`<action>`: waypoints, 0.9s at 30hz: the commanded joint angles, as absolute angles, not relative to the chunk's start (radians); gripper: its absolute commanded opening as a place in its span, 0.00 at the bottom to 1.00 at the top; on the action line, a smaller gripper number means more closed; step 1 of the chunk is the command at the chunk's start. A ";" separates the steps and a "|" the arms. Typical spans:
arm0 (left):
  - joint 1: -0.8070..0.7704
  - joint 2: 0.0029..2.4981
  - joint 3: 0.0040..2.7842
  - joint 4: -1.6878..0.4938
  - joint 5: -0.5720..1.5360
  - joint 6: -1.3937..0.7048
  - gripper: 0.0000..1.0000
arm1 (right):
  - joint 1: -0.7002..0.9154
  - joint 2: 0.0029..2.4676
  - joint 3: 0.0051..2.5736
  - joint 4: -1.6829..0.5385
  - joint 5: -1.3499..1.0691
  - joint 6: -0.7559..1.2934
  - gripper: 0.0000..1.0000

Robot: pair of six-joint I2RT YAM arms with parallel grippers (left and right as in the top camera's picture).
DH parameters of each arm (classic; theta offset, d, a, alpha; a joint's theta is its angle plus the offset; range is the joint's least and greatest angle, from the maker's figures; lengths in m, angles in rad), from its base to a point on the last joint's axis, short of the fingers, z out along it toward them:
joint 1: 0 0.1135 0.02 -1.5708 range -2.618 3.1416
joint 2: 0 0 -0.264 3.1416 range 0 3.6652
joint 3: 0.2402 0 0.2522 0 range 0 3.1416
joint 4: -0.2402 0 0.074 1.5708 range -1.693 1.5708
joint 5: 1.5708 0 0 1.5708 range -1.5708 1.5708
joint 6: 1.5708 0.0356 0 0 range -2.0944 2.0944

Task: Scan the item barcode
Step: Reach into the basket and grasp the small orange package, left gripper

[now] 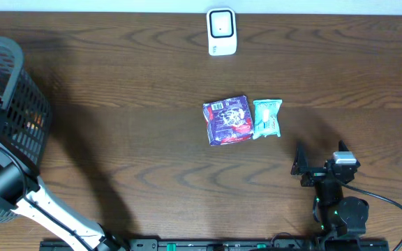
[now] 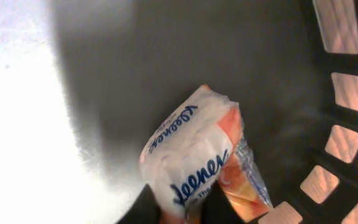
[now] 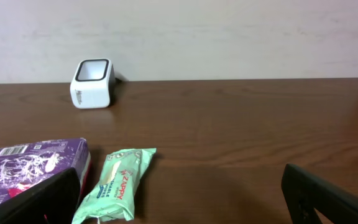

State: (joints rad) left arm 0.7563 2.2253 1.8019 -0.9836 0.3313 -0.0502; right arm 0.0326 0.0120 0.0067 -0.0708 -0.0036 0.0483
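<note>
Crinkled plastic tissue pack (image 2: 197, 162) pinched inside a dark mesh basket (image 2: 347, 81).
The left gripper (image 2: 188, 208) is clamped on its soft end; the right gripper (image 3: 182, 193) gapes wide, empty, over the wood-grain worktop (image 3: 229, 118).

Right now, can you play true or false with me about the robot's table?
1. The left gripper is shut on a Kleenex pack inside the basket. True.
2. Seen from overhead, the green wipes pack lies left of the purple packet. False: it lies right beside it, on the packet's right.
3. The right gripper is open and holds nothing. True.
4. The white scanner stands inside the basket. False: it stands on the table at the far edge, well away from the basket.
</note>
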 commanded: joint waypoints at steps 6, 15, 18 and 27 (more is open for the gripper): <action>0.757 2.195 1.874 -1.095 0.307 -0.057 0.07 | 0.037 0.008 0.006 -0.075 -0.002 0.059 0.99; 0.766 1.883 1.922 -1.064 0.307 -0.206 0.07 | 0.037 0.008 0.006 -0.075 -0.002 0.059 0.99; 0.779 1.754 1.922 -1.045 0.307 -0.330 0.07 | 0.037 0.008 0.006 -0.075 -0.002 0.059 0.99; 0.704 1.475 1.922 -0.977 0.750 -0.402 0.07 | 0.037 0.008 0.006 -0.075 -0.002 0.059 0.99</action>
